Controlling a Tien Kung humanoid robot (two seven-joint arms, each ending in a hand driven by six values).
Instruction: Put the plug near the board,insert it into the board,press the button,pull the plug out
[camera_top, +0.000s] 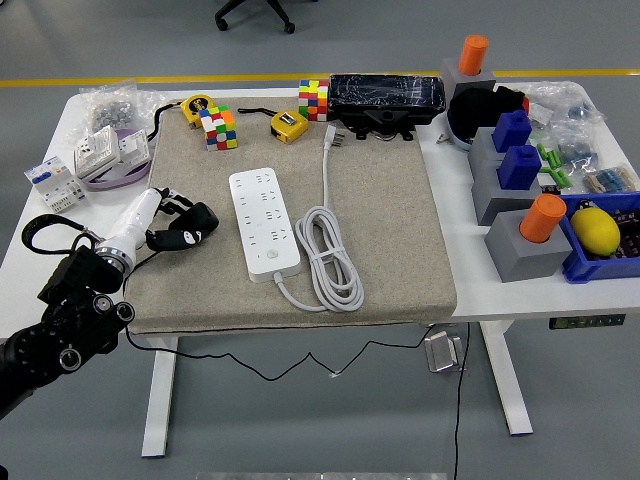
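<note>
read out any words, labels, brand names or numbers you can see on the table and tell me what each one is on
None can be read.
Small boxes at the left edge: printing too small and blurred.
Yellow tape measures: face markings too blurred.
White power strip: no legible marking.
</note>
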